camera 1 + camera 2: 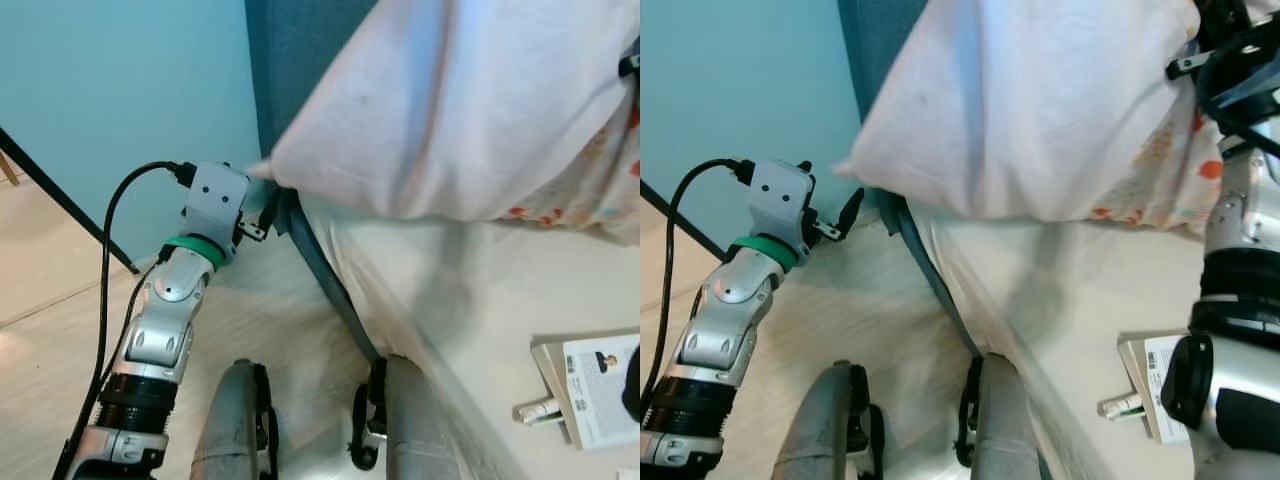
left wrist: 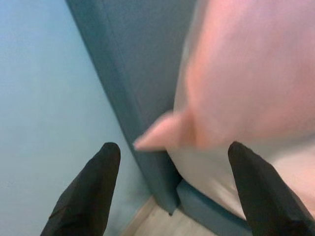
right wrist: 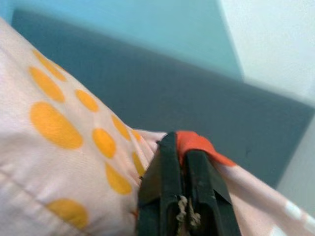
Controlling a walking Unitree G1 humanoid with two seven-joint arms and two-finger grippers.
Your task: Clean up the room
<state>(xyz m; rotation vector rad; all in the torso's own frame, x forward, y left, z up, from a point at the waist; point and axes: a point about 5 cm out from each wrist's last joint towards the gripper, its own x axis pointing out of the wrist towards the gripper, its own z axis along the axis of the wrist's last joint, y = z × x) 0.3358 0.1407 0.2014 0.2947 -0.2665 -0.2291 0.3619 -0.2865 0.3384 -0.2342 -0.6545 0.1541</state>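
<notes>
The step in hand looked like setting the large white cloth pillow with orange dots [image 1: 1040, 110] at the head of the bed. It hung across the upper right, the right gripper [image 3: 179, 167] pinched tight on its edge. The left gripper [image 2: 172, 157] stood wide apart beside the pillow's corner. Next, probably lower and release. Below lay the pale bed sheet [image 1: 480, 290]; a teal wall [image 1: 120, 90] filled the upper left.

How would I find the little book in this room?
Find the bed with its pale sheet, under the big pillow the right gripper is pinching. The book lies flat near the bed's near edge, with a small picture on its white cover.
</notes>
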